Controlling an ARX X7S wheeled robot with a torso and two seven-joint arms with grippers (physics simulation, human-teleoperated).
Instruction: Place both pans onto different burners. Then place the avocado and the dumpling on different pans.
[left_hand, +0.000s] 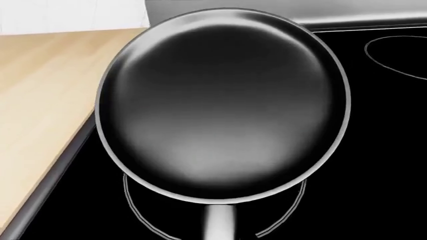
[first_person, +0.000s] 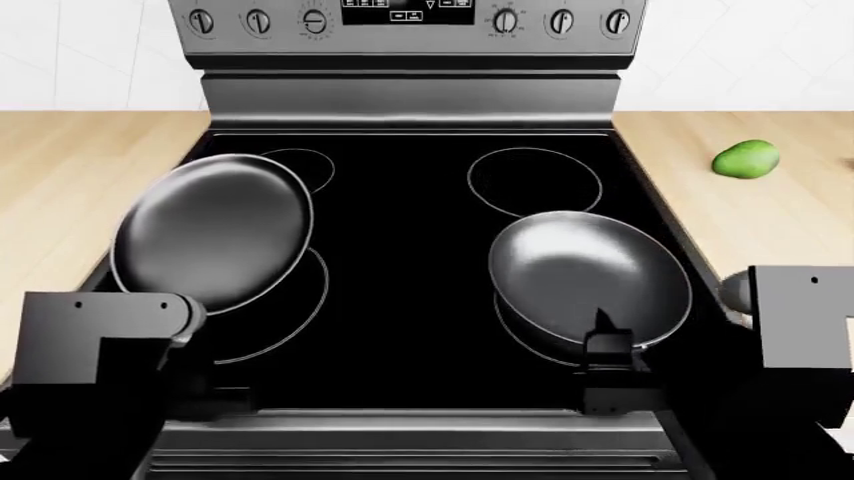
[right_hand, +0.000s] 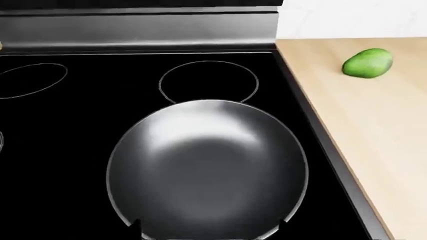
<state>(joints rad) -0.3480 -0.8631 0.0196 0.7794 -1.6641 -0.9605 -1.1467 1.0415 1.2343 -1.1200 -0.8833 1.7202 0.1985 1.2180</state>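
The glossy black glass cooktop (first_person: 400, 240) carries thin white circle burner outlines (first_person: 534, 180), flanked by pale wooden counters (first_person: 747, 220). The flatter dark frying pan (first_person: 214, 232) hangs tilted over the front-left ring and the cooktop's left edge, while the deeper glossy grey pan (first_person: 591, 280) sits over the front-right ring. The small smooth green avocado (first_person: 745, 159) lies on the right counter; the left gripper's fingers clamp the flatter pan's handle.

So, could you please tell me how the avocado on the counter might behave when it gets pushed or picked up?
The avocado looks smooth and rounded, so a nudge would probably roll it across the wooden counter. Its glossy skin may slip in a tool. It seems small, so probably light.
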